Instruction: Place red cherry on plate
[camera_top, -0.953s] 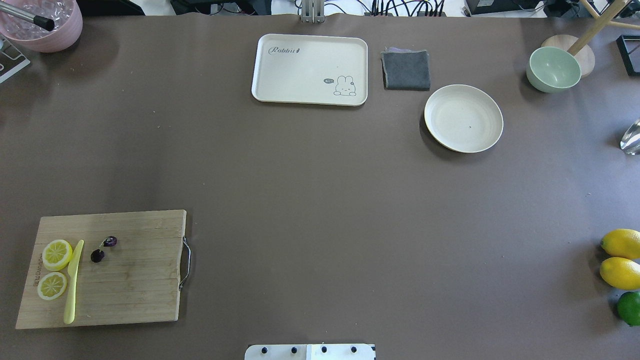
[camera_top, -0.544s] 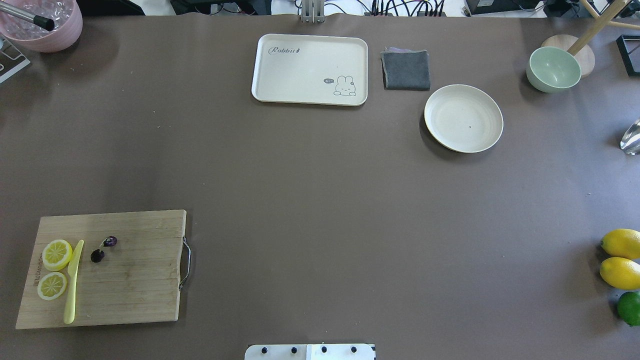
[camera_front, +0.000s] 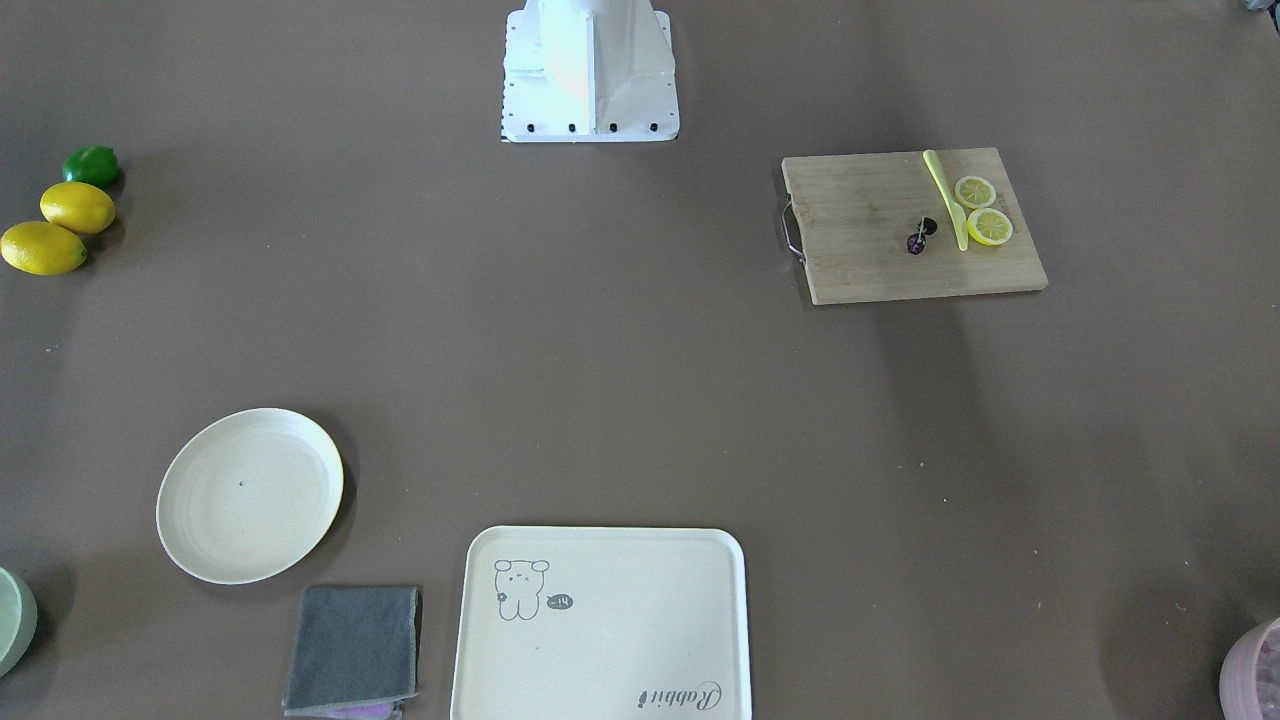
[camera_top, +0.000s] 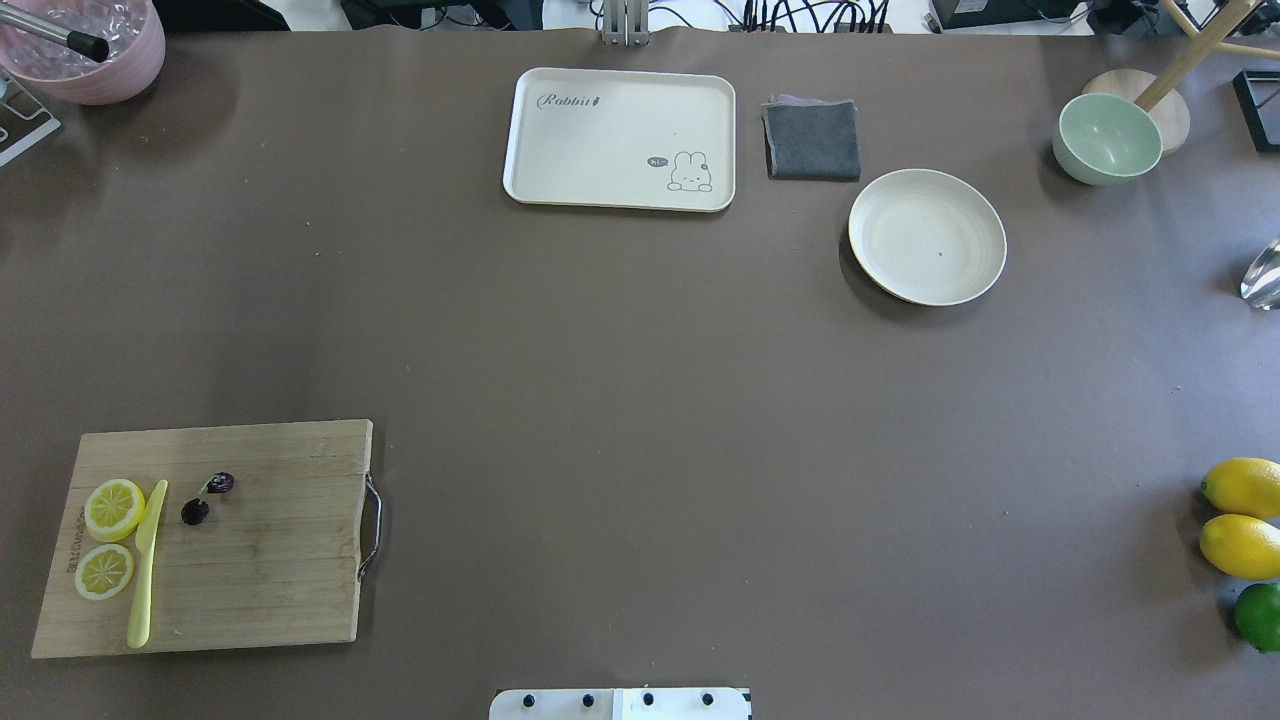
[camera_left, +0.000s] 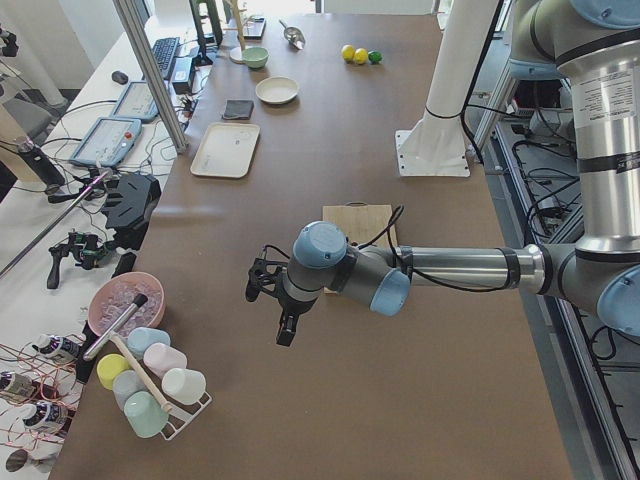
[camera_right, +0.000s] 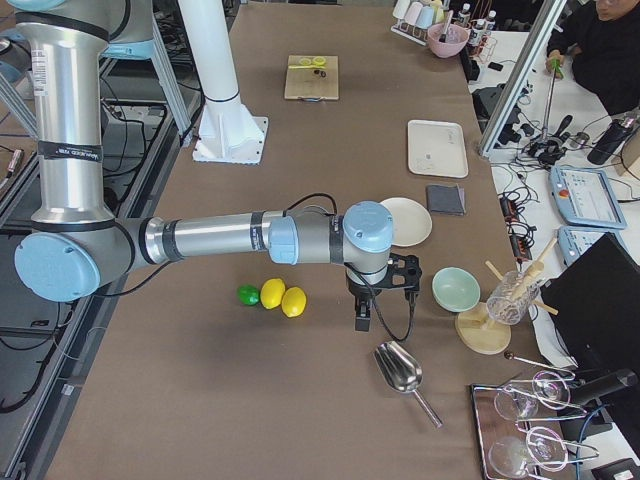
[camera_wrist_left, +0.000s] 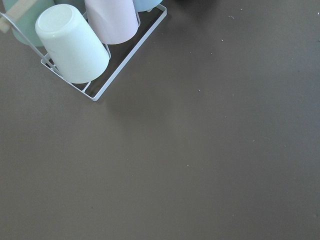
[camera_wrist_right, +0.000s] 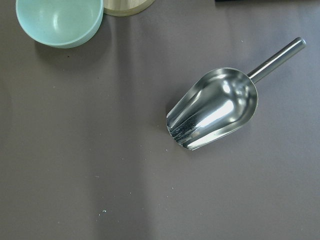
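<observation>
The red cherry (camera_top: 195, 512), a tiny dark pair joined by stems, lies on a wooden cutting board (camera_top: 260, 570) at the near left, beside a yellow knife (camera_top: 146, 565); the front view also shows the cherry (camera_front: 916, 243). The round cream plate (camera_top: 927, 236) sits bare at the far right, and the front view shows the plate (camera_front: 250, 495) too. My left gripper (camera_left: 281, 325) hangs beyond the board near a cup rack, seen only from the side. My right gripper (camera_right: 364, 312) hovers past the plate near a metal scoop. Both are open.
Two lemon slices (camera_top: 112, 508) lie left of the knife. A cream tray (camera_top: 620, 138) and grey cloth (camera_top: 812, 140) sit at the back. A green bowl (camera_top: 1106, 138) stands far right. Lemons (camera_top: 1243, 516) and a lime (camera_top: 1258, 616) rest at the right edge, a scoop (camera_wrist_right: 215, 107) beyond.
</observation>
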